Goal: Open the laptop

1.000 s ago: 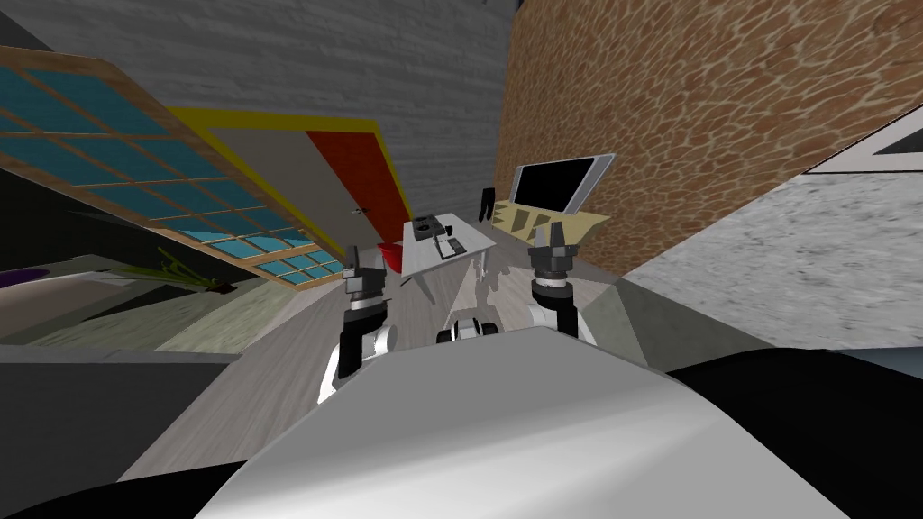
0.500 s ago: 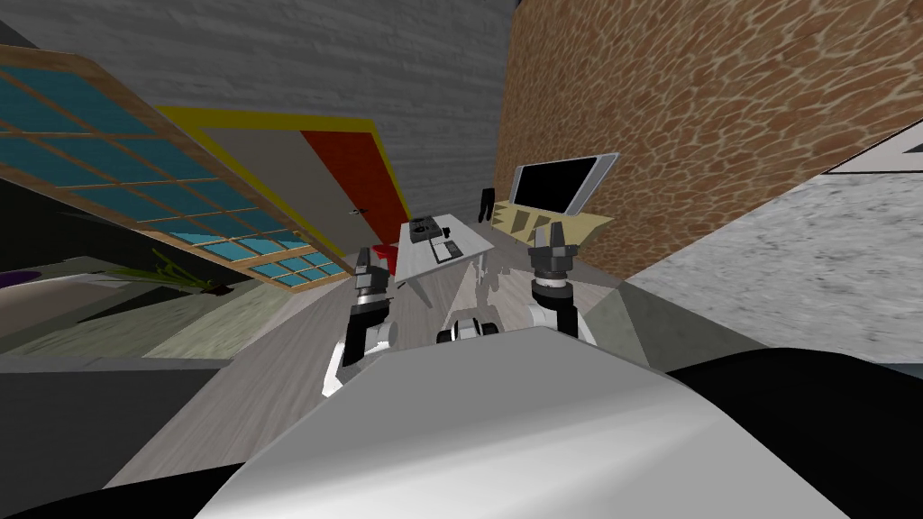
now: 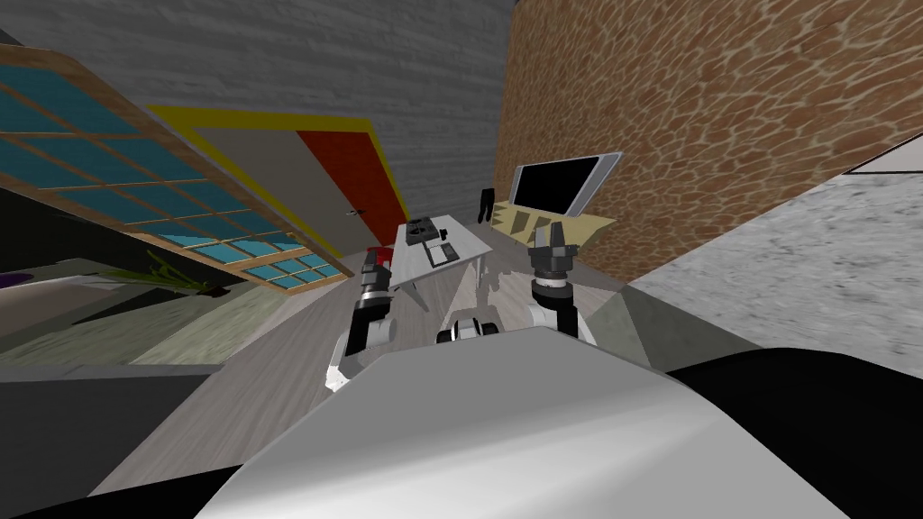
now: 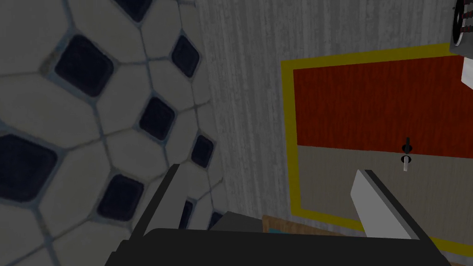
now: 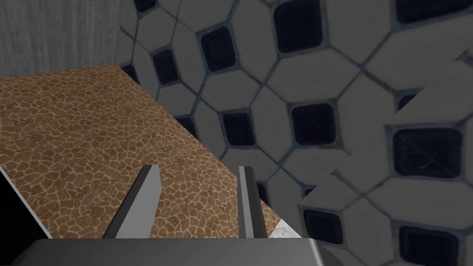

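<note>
Facing a white desk (image 3: 415, 263) well ahead, across bare floor, both arms are held raised in front of the chest.

- Laptop (image 3: 442, 254): taken to be the flat grey and dark slab lying on the desk top, towards its near end. Too small for the lid's position to be told.
- A dark box (image 3: 422, 231) is set just behind it on the same desk.
- Left gripper (image 3: 372, 259): seen low beside the desk's left edge, well short of the laptop. Its fingers (image 4: 374, 203) are spread wide, with nothing held between them.
- Right gripper (image 3: 550, 232): raised off to the desk's right. Its fingers (image 5: 138, 203) are parted less widely than the left's, with nothing gripped.
- A black screen (image 3: 559, 185) is noted on a stand by the brown stone wall.
</note>
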You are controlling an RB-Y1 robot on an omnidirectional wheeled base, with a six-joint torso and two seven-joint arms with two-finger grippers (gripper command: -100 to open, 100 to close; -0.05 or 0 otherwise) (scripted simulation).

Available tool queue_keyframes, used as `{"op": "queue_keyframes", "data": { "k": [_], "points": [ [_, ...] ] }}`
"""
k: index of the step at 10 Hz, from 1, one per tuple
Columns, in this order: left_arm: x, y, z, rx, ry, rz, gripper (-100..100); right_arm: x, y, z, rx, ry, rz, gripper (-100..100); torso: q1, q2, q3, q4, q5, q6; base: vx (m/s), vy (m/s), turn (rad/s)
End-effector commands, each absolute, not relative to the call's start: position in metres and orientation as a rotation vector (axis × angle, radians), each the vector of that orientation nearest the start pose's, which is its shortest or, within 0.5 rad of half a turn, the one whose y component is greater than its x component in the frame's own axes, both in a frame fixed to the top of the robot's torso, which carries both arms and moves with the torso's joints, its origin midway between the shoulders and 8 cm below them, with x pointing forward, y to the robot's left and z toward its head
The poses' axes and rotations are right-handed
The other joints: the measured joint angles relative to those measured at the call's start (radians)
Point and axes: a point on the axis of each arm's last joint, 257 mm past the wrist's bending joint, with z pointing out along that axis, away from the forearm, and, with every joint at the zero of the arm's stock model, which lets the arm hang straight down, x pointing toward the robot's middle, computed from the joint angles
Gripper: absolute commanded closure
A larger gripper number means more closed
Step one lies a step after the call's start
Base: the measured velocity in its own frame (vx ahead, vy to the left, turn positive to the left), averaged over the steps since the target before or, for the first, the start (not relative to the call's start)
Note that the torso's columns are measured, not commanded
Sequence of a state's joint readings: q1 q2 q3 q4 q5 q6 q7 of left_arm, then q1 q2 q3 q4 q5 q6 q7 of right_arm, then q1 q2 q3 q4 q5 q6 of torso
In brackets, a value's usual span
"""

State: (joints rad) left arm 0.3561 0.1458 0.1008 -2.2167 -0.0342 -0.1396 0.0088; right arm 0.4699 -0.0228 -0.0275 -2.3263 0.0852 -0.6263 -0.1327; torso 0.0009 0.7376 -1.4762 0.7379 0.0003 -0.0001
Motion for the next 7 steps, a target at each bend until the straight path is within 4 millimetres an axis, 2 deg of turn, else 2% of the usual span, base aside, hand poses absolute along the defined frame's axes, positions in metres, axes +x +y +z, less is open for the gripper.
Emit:
{"op": "queue_keyframes", "data": {
  "k": [1,7],
  "points": [
    [0.425,0.317,-0.035,-0.79,0.952,-1.073,-100,0.313,-0.261,0.074,0.463,0.523,1.404,0,0.0,0.0,0.0,0.0,0.0,0.0,0.086,-0.079,0.009],
    [0.447,0.336,-0.068,-0.846,1.054,-0.953,-100,0.313,-0.261,0.074,0.463,0.523,1.404,0,-0.001,0.001,0.0,0.0,0.0,0.0,0.08,-0.078,0.008]
  ]
}}
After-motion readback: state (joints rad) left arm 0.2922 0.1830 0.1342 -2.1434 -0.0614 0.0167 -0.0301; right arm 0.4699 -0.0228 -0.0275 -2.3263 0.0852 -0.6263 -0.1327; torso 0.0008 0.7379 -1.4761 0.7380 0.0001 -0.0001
